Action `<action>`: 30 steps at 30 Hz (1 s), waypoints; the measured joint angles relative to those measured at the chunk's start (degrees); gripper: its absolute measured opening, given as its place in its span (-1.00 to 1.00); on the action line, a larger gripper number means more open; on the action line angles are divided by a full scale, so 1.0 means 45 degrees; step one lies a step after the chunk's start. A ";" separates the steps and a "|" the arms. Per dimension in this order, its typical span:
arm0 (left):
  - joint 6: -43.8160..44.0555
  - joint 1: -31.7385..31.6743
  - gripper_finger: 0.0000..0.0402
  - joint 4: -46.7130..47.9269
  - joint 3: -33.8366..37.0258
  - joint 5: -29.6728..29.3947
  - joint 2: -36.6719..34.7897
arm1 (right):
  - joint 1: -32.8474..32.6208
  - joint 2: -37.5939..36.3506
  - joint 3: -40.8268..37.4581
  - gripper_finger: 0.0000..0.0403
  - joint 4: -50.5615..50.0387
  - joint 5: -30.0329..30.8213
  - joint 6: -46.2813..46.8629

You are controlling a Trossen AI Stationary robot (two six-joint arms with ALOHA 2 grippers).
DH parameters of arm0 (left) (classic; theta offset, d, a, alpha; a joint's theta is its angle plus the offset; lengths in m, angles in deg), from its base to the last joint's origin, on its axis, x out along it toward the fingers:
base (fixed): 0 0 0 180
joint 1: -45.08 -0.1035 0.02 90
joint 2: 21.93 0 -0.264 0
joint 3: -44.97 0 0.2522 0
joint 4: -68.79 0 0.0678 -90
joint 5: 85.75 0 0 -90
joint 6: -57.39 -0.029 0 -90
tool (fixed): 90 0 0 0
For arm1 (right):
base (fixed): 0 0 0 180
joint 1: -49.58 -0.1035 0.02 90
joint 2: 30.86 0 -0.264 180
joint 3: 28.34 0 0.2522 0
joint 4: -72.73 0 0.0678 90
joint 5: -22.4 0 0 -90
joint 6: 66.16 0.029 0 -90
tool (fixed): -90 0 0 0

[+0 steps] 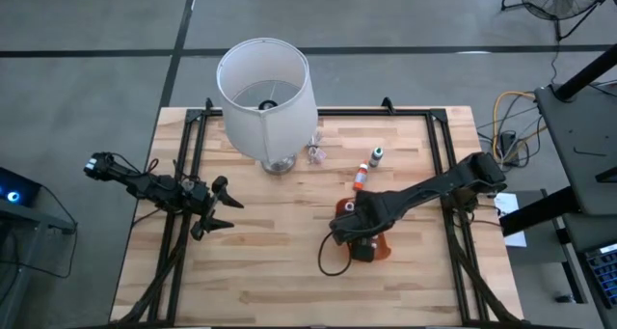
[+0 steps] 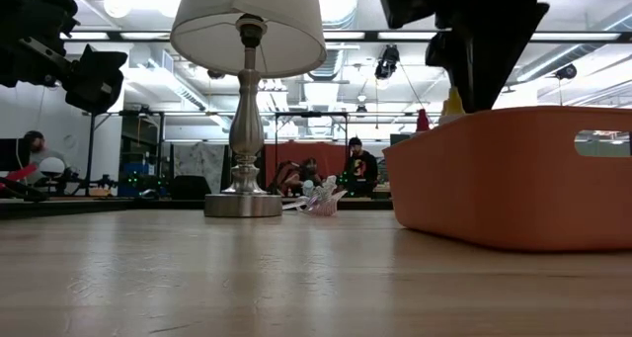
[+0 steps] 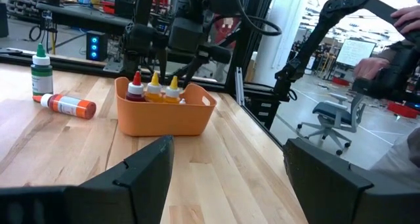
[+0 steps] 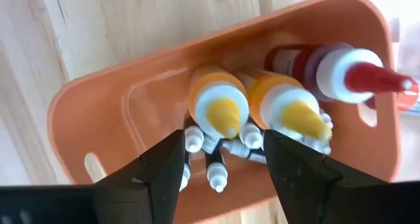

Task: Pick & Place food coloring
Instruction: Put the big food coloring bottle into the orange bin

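Observation:
Three food coloring bottles stand upright in the orange tray (image 4: pixel 118 112): two with yellow caps (image 4: pixel 220 109) (image 4: pixel 292 115) and one with a red cap (image 4: pixel 357 73). Several small white-capped ones (image 4: pixel 216 175) lie on its floor. My right gripper (image 4: pixel 223 142) hangs open above the tray and points down. Its fingers stand on either side of one yellow-capped bottle, apart from it. On the table beyond the tray, a green-capped bottle (image 1: pixel 376 156) stands upright and an orange one (image 1: pixel 360 178) lies on its side. My left gripper (image 1: pixel 217 205) waits open at the table's left.
A big white lamp (image 1: pixel 265 88) stands on its metal foot at the far middle of the table. A small clear and pink object (image 1: pixel 316 153) lies next to the foot. Bare wood lies between the two arms and along the near edge. People sit in the room behind the table.

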State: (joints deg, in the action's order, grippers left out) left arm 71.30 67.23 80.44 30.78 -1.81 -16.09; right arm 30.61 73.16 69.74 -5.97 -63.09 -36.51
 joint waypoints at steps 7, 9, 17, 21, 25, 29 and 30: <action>0.0000 0.0000 0.29 0.0000 0.0001 0.0004 -0.0004 | -0.0128 -0.0336 0.0981 0.00 -0.1154 0.0003 0.0093; 0.0000 -0.0005 0.29 0.0000 0.0000 -0.0001 -0.0005 | -0.0123 -0.0394 0.1376 0.00 -0.1287 0.0010 0.0093; 0.0000 -0.0001 0.29 0.0000 0.0005 0.0002 -0.0001 | -0.0203 -0.0864 0.2773 0.00 -0.2378 0.0010 0.1016; 0.0000 0.0000 0.29 0.0000 0.0003 0.0003 -0.0005 | -0.0181 -0.1314 0.2894 0.00 -0.3099 0.0235 0.1978; 0.0000 -0.0002 0.29 0.0000 0.0002 -0.0001 -0.0005 | -0.0113 -0.1892 0.2697 0.00 -0.3207 0.1108 0.2907; 0.0000 -0.0001 0.29 0.0000 0.0001 0.0001 -0.0005 | 0.0227 -0.2399 0.2587 0.00 -0.3368 0.2229 0.3367; 0.0000 -0.0005 0.29 0.0000 0.0004 0.0004 -0.0005 | 0.0370 -0.2508 0.2569 0.00 -0.3400 0.2406 0.3483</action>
State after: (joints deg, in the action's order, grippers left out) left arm 71.30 67.21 80.44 30.80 -1.80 -16.11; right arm 32.27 61.88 81.30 -21.27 -52.26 -20.84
